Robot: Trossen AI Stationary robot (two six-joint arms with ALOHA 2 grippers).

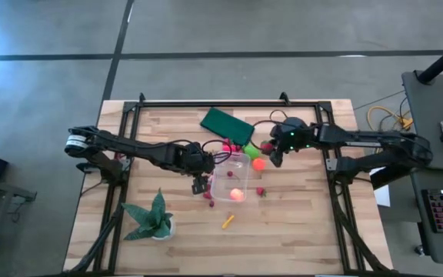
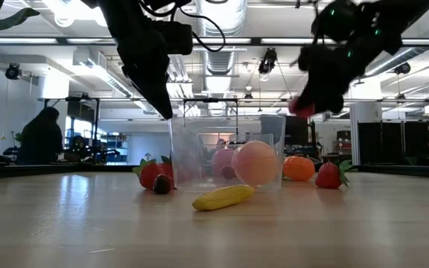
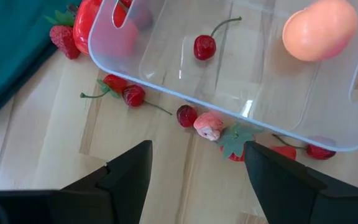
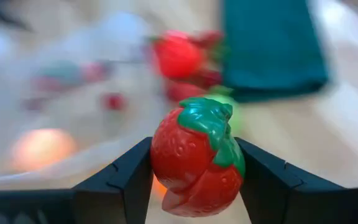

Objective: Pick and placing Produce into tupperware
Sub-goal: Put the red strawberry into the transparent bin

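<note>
The right gripper is pinching a glossy red toy strawberry with a green cap, carrying it just beside the clear rectangular plastic tupperware. Next it needs lowering over the open box. The left gripper, fingers spread and empty, is hovering at the box's other side.

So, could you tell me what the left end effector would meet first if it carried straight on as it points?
Probably the loose berries on the table, just before the tupperware wall; depth is uncertain. The left end effector is open.

A spiky green potted plant stands on the wooden table, a flat dark green rectangle farther back.
</note>
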